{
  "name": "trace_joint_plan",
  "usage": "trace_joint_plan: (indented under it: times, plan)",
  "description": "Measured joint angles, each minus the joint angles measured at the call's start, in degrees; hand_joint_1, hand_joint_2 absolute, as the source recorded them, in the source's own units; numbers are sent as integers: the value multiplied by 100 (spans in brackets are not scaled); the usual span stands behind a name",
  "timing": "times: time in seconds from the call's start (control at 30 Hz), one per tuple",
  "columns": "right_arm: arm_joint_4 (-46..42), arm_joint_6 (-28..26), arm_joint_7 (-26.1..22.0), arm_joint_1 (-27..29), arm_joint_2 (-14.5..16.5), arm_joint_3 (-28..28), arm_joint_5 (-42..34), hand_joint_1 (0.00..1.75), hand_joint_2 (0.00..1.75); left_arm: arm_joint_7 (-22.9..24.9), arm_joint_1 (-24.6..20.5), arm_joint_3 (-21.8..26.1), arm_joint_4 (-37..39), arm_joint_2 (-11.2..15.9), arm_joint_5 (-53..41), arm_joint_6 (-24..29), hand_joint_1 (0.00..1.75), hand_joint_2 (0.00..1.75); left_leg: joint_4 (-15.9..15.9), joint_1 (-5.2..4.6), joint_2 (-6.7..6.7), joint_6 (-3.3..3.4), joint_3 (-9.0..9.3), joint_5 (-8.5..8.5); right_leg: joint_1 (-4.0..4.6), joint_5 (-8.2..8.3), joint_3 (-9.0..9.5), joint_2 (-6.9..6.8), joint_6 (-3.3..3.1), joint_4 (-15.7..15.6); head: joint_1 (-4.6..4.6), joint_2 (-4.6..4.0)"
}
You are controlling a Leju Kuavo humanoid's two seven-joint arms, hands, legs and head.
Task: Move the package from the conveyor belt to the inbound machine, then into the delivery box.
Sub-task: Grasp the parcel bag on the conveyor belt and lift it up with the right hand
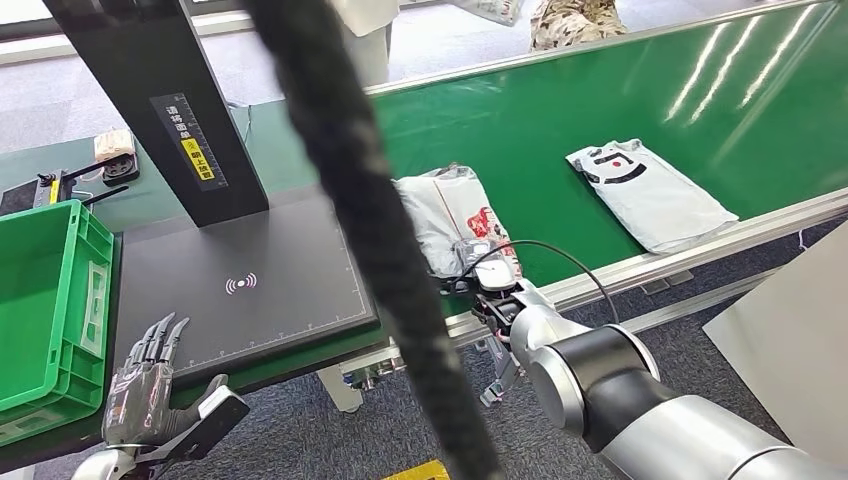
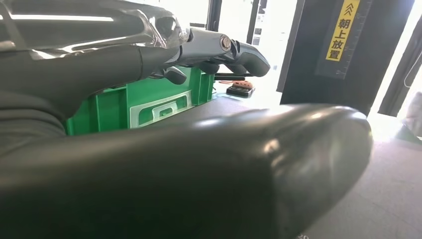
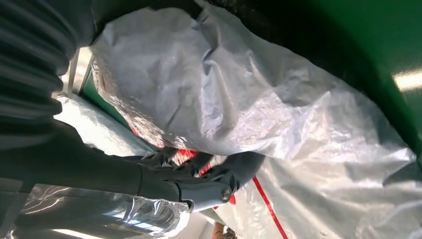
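**Inspector A:** Package point(image 1: 452, 218) is lying at the near edge of the green conveyor belt point(image 1: 560, 130), just right of the black inbound machine point(image 1: 250, 285). The right hand point(image 1: 487, 283) is sitting on its near end; in the right wrist view its fingers point(image 3: 199, 172) are closing into the crumpled white plastic, so I am judging it as gripping the bag.

**Inspector B:** And the left hand point(image 1: 150, 375)?

**Inspector A:** It is hovering at the near left edge of the counter with fingers spread, holding nothing, between the machine's platform and the green delivery box point(image 1: 45, 300).

**Inspector B:** Which step is running?

**Inspector A:** The first one, in my judgement: the pick-up from the belt. The package is not yet resting on the platform.

**Inspector B:** What is the next move calling for?

**Inspector A:** A lift clear of the belt's metal rail, then a carry leftward onto the platform. The soft bag is likely sagging, so the grip needs holding firm. A second package point(image 1: 650, 190) is lying farther right on the belt, well apart.
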Motion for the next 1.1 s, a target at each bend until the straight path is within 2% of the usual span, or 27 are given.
trace_joint_plan:
  times: [0.23,0.67,0.77,0.93,1.1]
  plan:
    - [0,-112,-51,-39,9,-29,4,175,175,0,1,0,0,0,0,0,0,0,0,0,0,0,0,0,0,0,0,0,0,0,0,0]
    - [0,-886,-440,107,62,-48,35,175,175,13,205,0,-192,46,1,-3,0,0,-1,0,0,0,-3,0,1,0,-3,1,0,0,0,0]
    - [-3,-1275,-786,173,90,-147,-227,175,175,68,240,4,-280,46,-51,84,0,0,-1,0,0,0,-4,0,1,0,-4,1,0,0,0,0]
    - [-151,-2115,-1727,245,173,-450,-755,175,175,209,247,92,-625,52,-264,172,0,0,-1,0,0,0,-5,0,1,0,-4,1,0,1,0,0]
    - [-371,-2343,-2063,246,252,-623,-930,175,175,242,248,181,-848,87,-311,133,0,0,-1,1,-1,0,-5,0,1,0,-4,0,0,1,0,0]
